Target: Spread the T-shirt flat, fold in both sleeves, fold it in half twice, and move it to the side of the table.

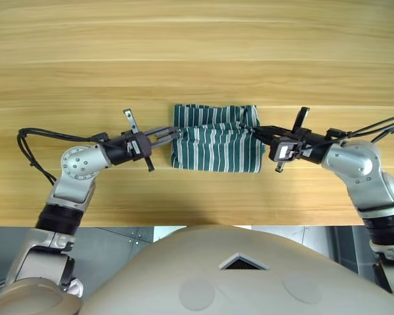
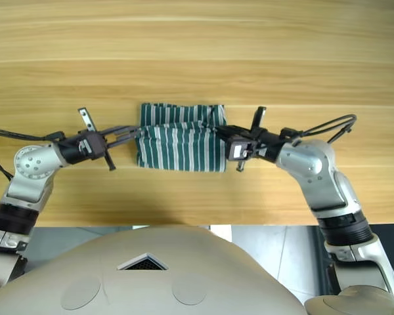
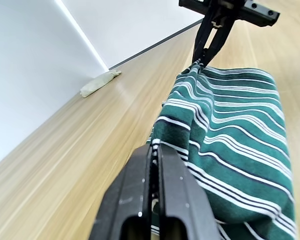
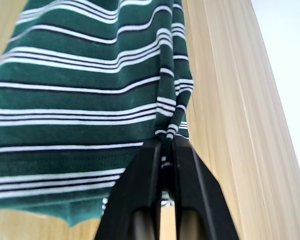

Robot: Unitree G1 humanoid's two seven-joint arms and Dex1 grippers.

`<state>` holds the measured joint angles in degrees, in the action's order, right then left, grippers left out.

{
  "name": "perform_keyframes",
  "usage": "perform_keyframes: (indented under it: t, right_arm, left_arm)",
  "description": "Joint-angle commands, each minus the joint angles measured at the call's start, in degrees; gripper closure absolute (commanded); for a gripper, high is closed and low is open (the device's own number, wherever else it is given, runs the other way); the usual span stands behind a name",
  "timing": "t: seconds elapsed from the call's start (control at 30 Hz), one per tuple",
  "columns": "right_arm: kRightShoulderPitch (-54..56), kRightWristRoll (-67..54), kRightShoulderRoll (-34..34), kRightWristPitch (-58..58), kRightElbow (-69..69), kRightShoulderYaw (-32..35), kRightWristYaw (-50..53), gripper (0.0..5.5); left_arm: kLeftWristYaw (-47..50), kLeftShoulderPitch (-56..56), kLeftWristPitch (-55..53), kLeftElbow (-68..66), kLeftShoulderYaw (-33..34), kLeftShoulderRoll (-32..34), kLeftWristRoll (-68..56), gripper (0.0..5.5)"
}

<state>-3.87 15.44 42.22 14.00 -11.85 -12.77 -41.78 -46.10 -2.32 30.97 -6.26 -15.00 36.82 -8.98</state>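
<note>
The green T-shirt [image 1: 215, 138] with white stripes lies folded into a small rectangle in the middle of the wooden table [image 1: 197, 52]. My left gripper [image 1: 175, 134] is shut on the T-shirt's left edge, and my right gripper [image 1: 256, 130] is shut on its right edge. In the left wrist view the black fingers [image 3: 155, 165] pinch the striped T-shirt [image 3: 230, 125], with the right gripper [image 3: 202, 59] at the far end. In the right wrist view the fingers [image 4: 162, 150] clamp a fold of the T-shirt [image 4: 90, 75]. The cloth's upper layer is lifted slightly between the two grippers.
A small pale object [image 3: 100, 82] lies on the table beside the white wall in the left wrist view. Bare wood extends on all sides of the T-shirt. The table's near edge [image 1: 197, 225] runs just below my arms.
</note>
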Motion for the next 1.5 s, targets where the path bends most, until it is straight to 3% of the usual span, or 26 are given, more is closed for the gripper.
perform_keyframes:
  t: [0.03, 0.57, 0.83, 0.87, 1.07, 1.23, 1.5]
  right_arm:
    - [5.72, 4.44, -3.25, -0.99, 5.62, -2.66, 2.58, 5.38]
    - [14.12, 13.14, -10.55, -3.85, 19.42, -6.44, 12.03, 5.38]
    - [15.72, 16.98, -13.14, -8.36, 25.29, -8.32, 15.51, 5.38]
    - [16.74, 17.98, -14.24, -9.17, 28.05, -8.98, 16.96, 5.01]
    - [21.76, 19.85, -19.16, -10.45, 44.47, -11.1, 25.68, 4.1]
    - [22.33, 6.47, -21.46, -6.26, 46.91, -2.07, 25.78, 3.5]
    - [28.19, -20.04, -23.49, -5.49, 53.0, 15.67, 14.96, 2.15]
  left_arm:
    - [1.93, 3.88, -2.03, -4.13, 1.15, -3.21, 2.01, 5.5]
    - [14.5, 20.17, -0.2, -28.44, -0.5, -13.37, 18.46, 5.5]
    - [23.39, 34.25, -0.78, -51.97, -2.48, -18.9, 26.55, 5.5]
    - [23.84, 36.07, -1.57, -55.44, -2.72, -19.74, 27.11, 5.5]
    - [26.58, 43.48, -5.08, -67.13, -2.9, -24.22, 29.06, 4.4]
    - [27.52, 45.61, -3.86, -68.33, -1.46, -25.8, 27.87, 3.71]
    - [29.93, 49.74, -2.77, -68.19, 8.1, -25.39, 20.21, 2.5]
